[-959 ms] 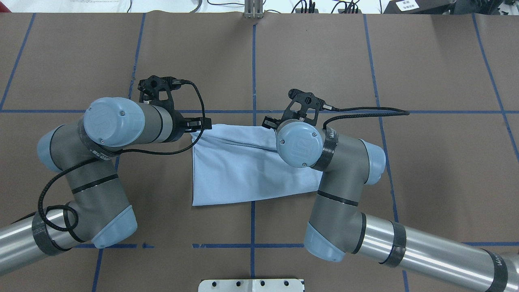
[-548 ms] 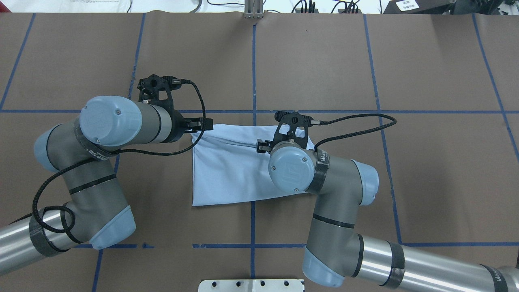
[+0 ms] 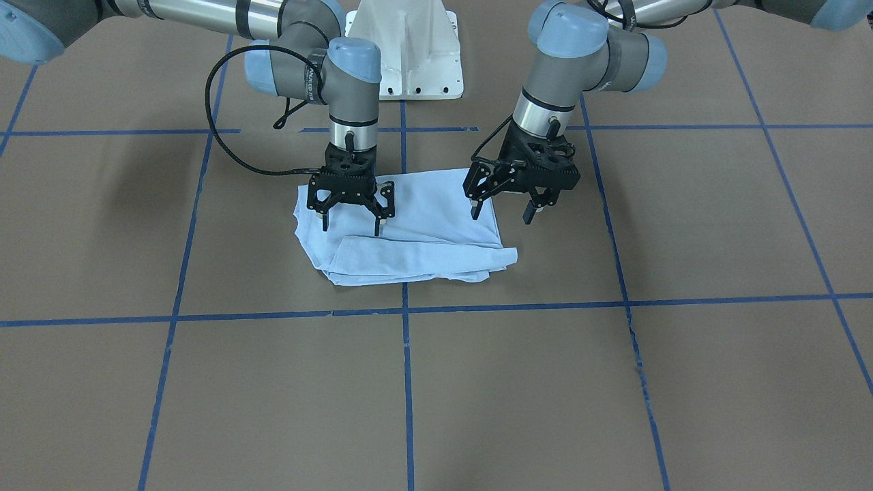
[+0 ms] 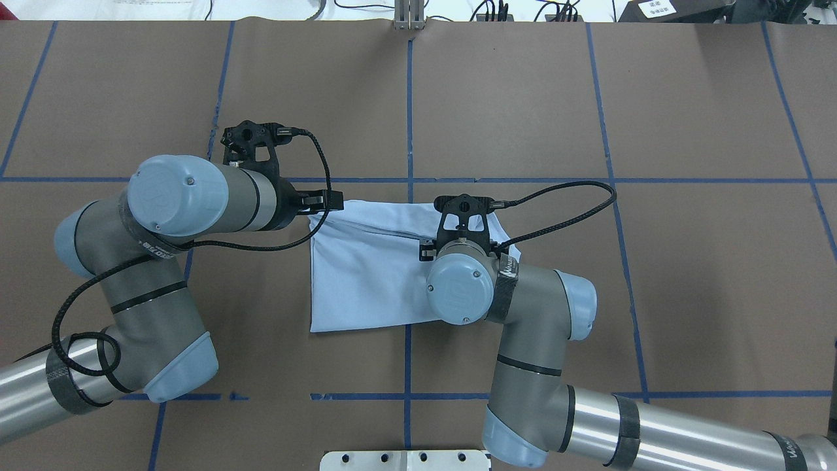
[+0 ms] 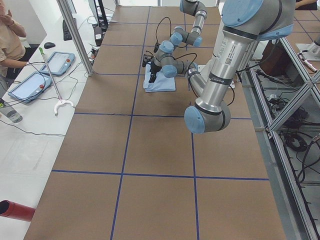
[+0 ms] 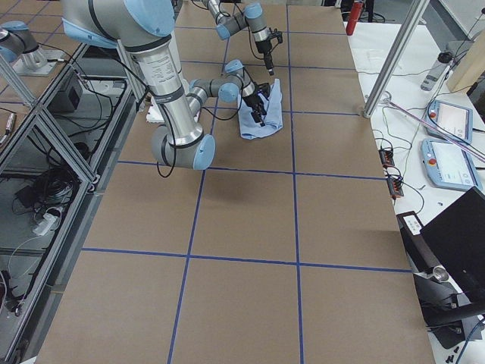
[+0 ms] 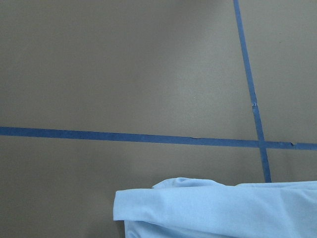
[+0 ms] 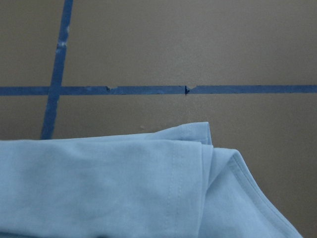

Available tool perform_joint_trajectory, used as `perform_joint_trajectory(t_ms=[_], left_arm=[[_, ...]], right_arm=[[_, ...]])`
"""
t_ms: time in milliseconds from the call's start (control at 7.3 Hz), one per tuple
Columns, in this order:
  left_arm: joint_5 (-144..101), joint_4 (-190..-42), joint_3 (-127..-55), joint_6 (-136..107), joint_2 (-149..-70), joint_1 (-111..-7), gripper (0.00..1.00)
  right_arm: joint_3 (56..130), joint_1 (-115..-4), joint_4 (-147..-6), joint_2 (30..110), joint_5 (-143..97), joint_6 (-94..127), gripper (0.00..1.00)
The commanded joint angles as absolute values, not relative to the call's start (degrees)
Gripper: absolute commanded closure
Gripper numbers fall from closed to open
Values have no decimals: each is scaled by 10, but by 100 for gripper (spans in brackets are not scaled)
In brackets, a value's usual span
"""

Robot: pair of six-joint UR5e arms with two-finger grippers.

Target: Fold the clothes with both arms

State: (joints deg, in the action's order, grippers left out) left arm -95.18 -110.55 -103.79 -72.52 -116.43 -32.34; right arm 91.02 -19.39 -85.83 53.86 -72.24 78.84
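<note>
The clothes, a light blue T-shirt point(image 3: 409, 235), lie folded into a rough rectangle on the brown table, also seen from above point(image 4: 366, 275). My right gripper point(image 3: 352, 226) hangs open just over the shirt's right half, nothing between its fingers. My left gripper point(image 3: 501, 213) is open too and straddles the shirt's left edge, one finger above the cloth and one beyond it. From overhead the right wrist hides its own fingers. The left wrist view shows a folded corner of the shirt point(image 7: 208, 208). A layered corner with a hem point(image 8: 148, 183) fills the right wrist view.
Blue tape lines point(image 3: 406, 310) grid the brown table cover. The white pedestal base point(image 3: 409, 54) stands behind the shirt. Beyond the table's far edge lie tablets point(image 5: 30, 85), cables and a person's arm point(image 5: 7, 40). A red cylinder point(image 5: 15, 210) lies at one corner.
The right arm has swung left and back toward the robot, its wrist now over the shirt's right half. The left arm has barely moved. The shirt lies unchanged.
</note>
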Motion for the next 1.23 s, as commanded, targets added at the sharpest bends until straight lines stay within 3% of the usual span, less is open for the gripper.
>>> perform_joint_trajectory(t_ms=[0,685,1096], left_arm=[[-952,-1106,-1038,-726,-1165,-323,0],[-952,-1106,-1039,-727,-1165,-323,0],[-951,-1106,-1029,-737,-1165,-319,0]], right_arm=[[904,-194,-867,537,-720,762,0],[861,-276,-863,535,-723,708,0],[853,-295,-860,488,-779,707,0]])
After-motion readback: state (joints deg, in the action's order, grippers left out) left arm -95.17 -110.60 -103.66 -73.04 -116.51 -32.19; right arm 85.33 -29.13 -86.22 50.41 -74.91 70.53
